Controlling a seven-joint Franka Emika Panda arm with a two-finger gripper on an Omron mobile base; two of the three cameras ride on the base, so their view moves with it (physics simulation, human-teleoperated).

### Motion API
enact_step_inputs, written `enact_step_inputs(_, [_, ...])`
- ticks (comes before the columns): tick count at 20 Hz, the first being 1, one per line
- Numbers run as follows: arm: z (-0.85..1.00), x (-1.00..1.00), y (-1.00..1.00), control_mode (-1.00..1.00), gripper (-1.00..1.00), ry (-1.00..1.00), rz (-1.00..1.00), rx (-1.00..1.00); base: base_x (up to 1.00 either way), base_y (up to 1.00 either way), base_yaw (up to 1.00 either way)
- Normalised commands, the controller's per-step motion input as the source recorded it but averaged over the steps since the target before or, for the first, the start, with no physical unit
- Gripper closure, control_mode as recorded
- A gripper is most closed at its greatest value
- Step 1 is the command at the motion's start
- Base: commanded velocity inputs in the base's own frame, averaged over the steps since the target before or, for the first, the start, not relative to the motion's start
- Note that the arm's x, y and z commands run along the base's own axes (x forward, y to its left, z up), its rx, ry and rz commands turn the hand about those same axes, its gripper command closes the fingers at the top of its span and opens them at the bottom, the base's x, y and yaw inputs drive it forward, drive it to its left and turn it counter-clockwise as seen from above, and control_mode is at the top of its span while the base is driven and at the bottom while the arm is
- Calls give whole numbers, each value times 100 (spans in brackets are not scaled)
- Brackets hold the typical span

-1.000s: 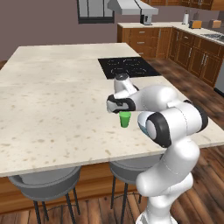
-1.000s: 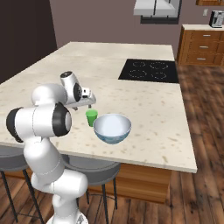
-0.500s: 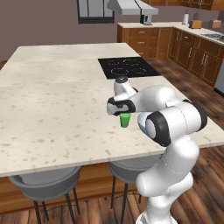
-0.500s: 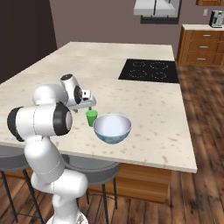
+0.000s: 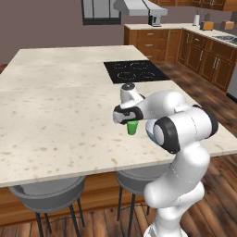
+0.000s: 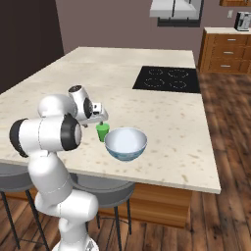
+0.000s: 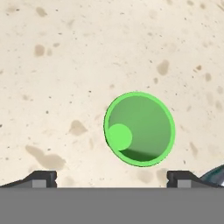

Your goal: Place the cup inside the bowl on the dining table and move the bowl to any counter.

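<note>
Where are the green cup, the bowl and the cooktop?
cup (image 7: 140, 129), hand view, its inside.
bowl (image 6: 125, 143), right base view, its hollow.
cooktop (image 6: 168, 79), right base view, its middle.

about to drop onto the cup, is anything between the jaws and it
Nothing visible is. The gripper hangs open right above the green cup, looking straight into its mouth, with bare table around it. The bowl sits beside the cup, not over it.

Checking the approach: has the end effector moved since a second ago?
Yes, slightly. In the left base view the end effector has come down toward the cup, which stands unmoved on the dining table.
</note>
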Motion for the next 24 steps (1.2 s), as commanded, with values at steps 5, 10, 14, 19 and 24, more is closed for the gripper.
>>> enact_step_inputs(5, [-1,13,0,-100,-100,0,0,-2,0,0,0])
enact_step_inputs(10, [0,23,0,-100,-100,0,0,-3,0,0,0])
enact_step_inputs(14, [0,17,0,-100,-100,0,0,-3,0,0,0])
enact_step_inputs(19, [-3,11,0,-100,-100,0,0,-1,0,0,0])
enact_step_inputs(24, [-13,0,0,-100,-100,2,0,0,0,0,0])
